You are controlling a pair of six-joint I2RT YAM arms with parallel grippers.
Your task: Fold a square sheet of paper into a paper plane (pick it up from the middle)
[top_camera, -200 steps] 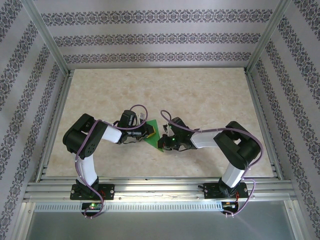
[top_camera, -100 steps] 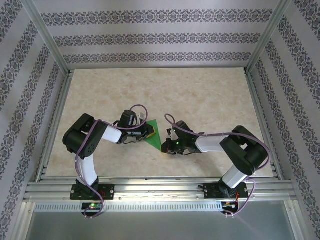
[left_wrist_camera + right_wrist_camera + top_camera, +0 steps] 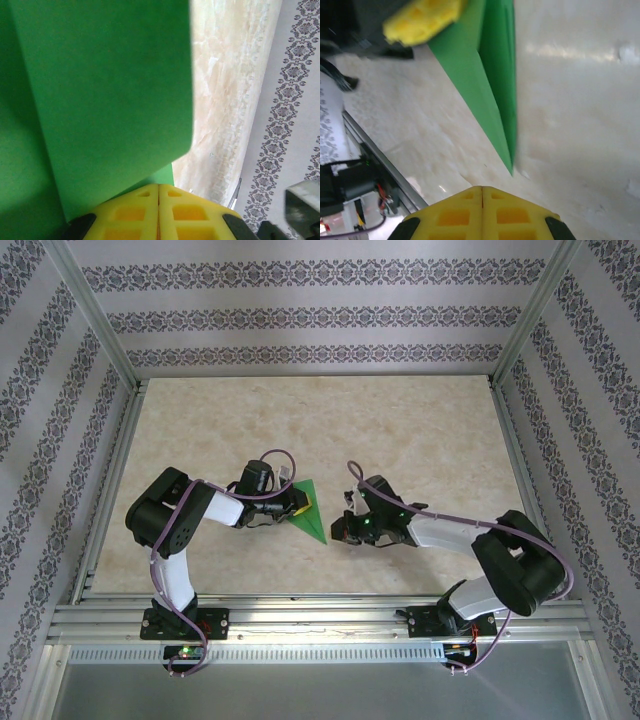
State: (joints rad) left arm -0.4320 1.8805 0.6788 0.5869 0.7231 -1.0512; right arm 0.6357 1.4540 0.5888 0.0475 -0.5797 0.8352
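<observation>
Paper plane (image 3: 312, 518), a bright green pointed fold with layered flaps, sits near the front middle of the counter (image 3: 420, 430), its sharp tip pointing toward the near edge. The left hand (image 3: 301, 506) is clamped on its left side. The right hand (image 3: 344, 531), pinched closed and holding nothing, is just beside the tip, apart from it.

1. The paper (image 3: 310, 512) shows as a narrow green triangle near the middle of the table (image 3: 420, 430), with one tip pointing away from the arms and the other toward them.
2. The left gripper (image 3: 299, 506) is clamped on its left edge.
3. The right gripper (image 3: 345, 530), closed, sits just right of the near tip, apart from it.
</observation>
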